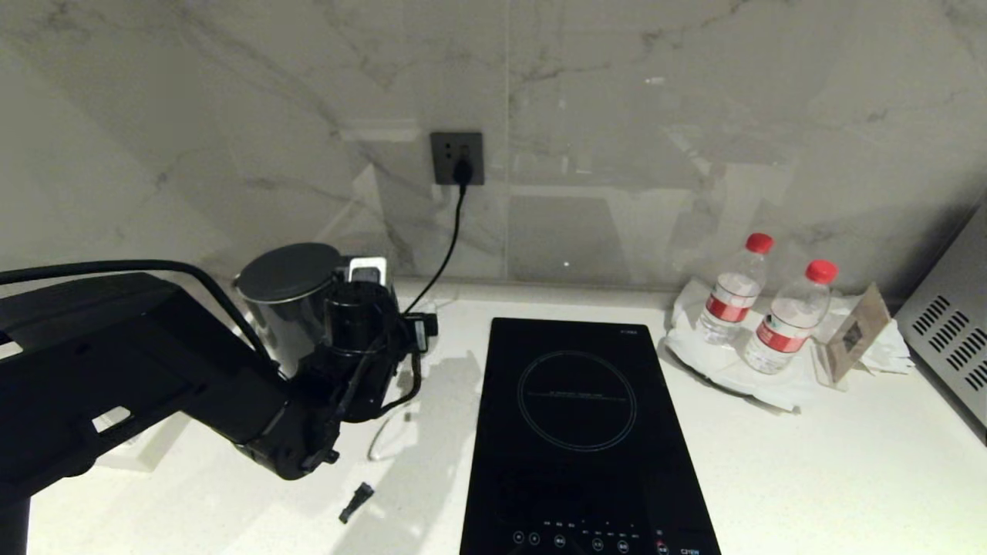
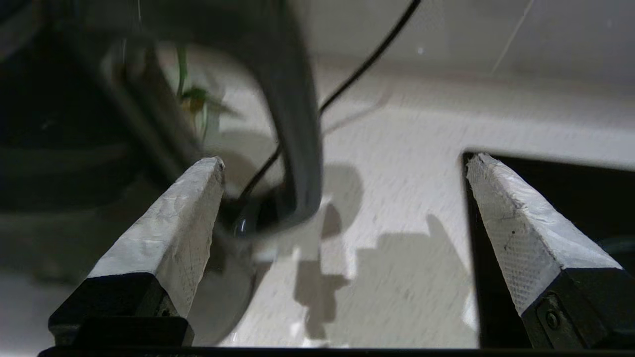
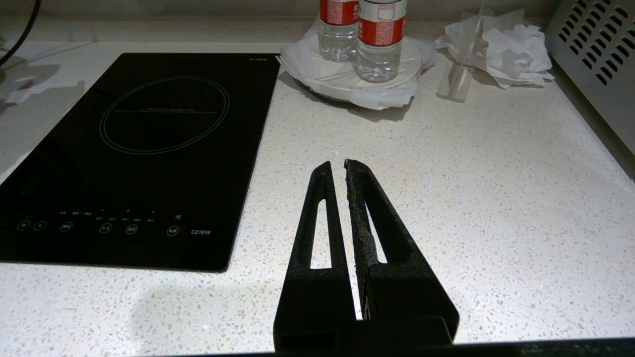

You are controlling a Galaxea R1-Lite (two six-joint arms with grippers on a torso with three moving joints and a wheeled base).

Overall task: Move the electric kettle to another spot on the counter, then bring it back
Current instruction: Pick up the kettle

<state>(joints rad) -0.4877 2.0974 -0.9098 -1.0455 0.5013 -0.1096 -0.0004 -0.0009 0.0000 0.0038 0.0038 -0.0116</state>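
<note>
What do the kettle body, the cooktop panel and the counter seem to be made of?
Electric kettle: probably stainless steel, glossy and silver. Cooktop panel: likely black glass, mirror-smooth with printed ring. Counter: seemingly white stone or composite, finely speckled.

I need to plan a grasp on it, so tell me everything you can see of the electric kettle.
The electric kettle is a tall silver jug with a flat round dark lid edged by a thin silver rim and a glossy body. It stands upright at the back left of the counter, near the wall. Its black loop handle sits between the fingers of the open left pincer, which does not grip it. The arm hides its lower part.
</note>
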